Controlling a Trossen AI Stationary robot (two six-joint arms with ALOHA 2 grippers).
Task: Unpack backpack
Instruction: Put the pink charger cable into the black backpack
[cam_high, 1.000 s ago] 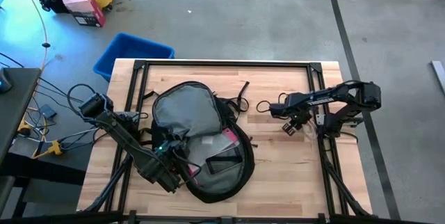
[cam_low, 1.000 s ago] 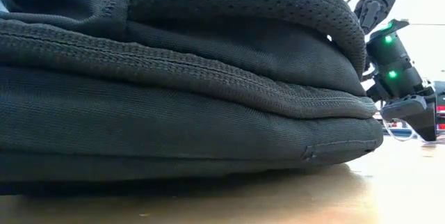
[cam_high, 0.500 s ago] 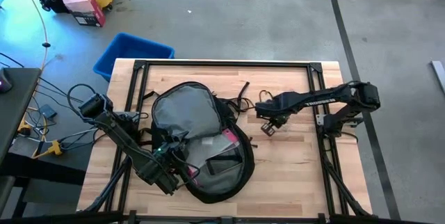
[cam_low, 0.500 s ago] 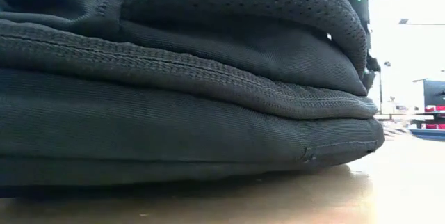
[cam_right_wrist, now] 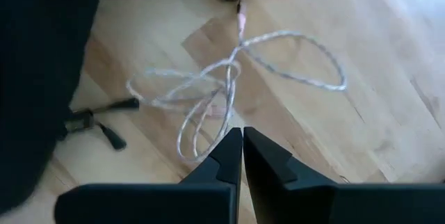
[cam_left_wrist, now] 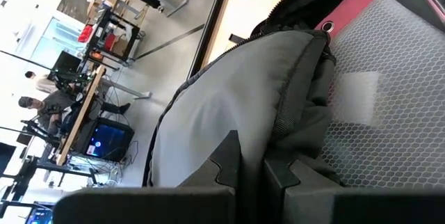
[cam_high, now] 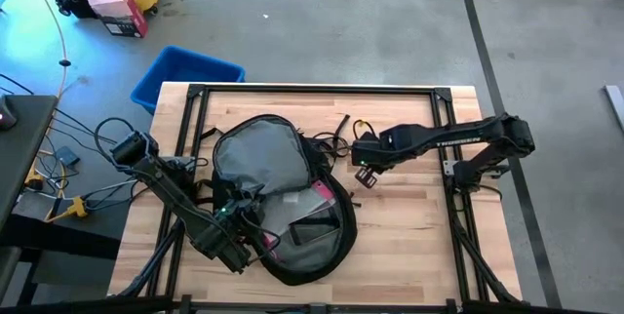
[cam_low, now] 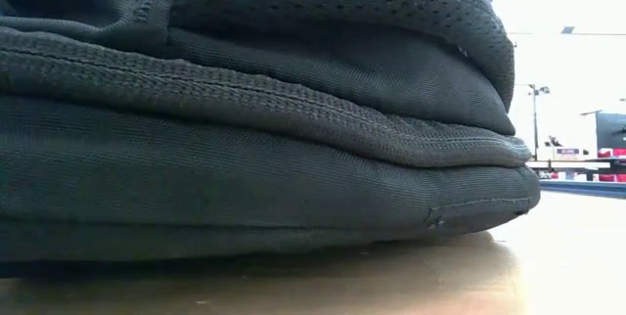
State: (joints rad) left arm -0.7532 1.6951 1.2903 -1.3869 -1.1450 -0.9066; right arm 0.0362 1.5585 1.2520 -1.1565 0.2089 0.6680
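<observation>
The large black fabric backpack (cam_high: 283, 202) with its grey lining showing lies flat on the pale wooden worktop (cam_high: 409, 226), left of centre, its main compartment unzipped. Inside lies a clear pouch with a pink edge (cam_left_wrist: 361, 78). No writing or brand mark can be read on the bag.

The left end effector (cam_high: 234, 241) sits over the left side of the bag; in the left wrist view its fingers (cam_left_wrist: 229, 161) are pressed together on a fold of the grey fabric. The right end effector (cam_high: 365, 170) hangs just beside the bag's right side, fingers (cam_right_wrist: 233, 154) closed and empty, above a thin looped pale cord (cam_right_wrist: 229, 88) lying on the wood.
</observation>
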